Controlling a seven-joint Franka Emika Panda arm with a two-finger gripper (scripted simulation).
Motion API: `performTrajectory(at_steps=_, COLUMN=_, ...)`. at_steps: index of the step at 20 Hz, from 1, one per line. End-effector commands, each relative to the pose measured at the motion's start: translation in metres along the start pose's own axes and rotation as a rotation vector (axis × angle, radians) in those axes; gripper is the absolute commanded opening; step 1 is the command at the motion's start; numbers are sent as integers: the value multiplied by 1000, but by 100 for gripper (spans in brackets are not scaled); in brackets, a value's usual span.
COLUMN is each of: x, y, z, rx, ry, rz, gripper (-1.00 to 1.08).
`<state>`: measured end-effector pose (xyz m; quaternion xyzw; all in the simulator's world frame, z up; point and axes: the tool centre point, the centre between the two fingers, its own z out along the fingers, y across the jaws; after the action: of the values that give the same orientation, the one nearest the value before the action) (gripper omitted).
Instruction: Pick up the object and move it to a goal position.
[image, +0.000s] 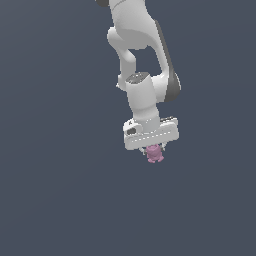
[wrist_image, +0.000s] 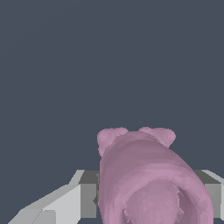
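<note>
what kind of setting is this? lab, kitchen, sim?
Looks like a bare simulator scene, not a real room: flat dark grey backdrop with no furniture in view, a smooth white rendered arm, and its gripper shut on a blocky pink figurine.

Setting: simulated test scene, not a real room. Evidence: a flat, uniform slate-grey backdrop fills both views, with no visible texture, horizon or shadow. Contents: one white robot arm (image: 142, 60) with dark joint bands, rendered in smooth, faceted, computer-drawn surfaces; its hand (image: 154, 149) closed around a matte pink lumpy object (image: 155, 154), whose skin shows coarse polygon shading in the wrist view. Lighting: even and sourceless.
</note>
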<state>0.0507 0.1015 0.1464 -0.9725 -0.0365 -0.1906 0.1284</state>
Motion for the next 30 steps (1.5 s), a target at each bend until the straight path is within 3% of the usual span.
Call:
performTrajectory(at_steps=1, x=14, y=-2, z=-8, rx=29, ry=34, rz=-29, gripper=-100)
performTrajectory(at_steps=18, x=99, y=-16, z=-75, rx=233, ry=260, rz=-231, gripper=-100)
performTrajectory(at_steps=30, x=154, y=-29, z=-146, rx=409, ry=448, rz=-405, gripper=-100)
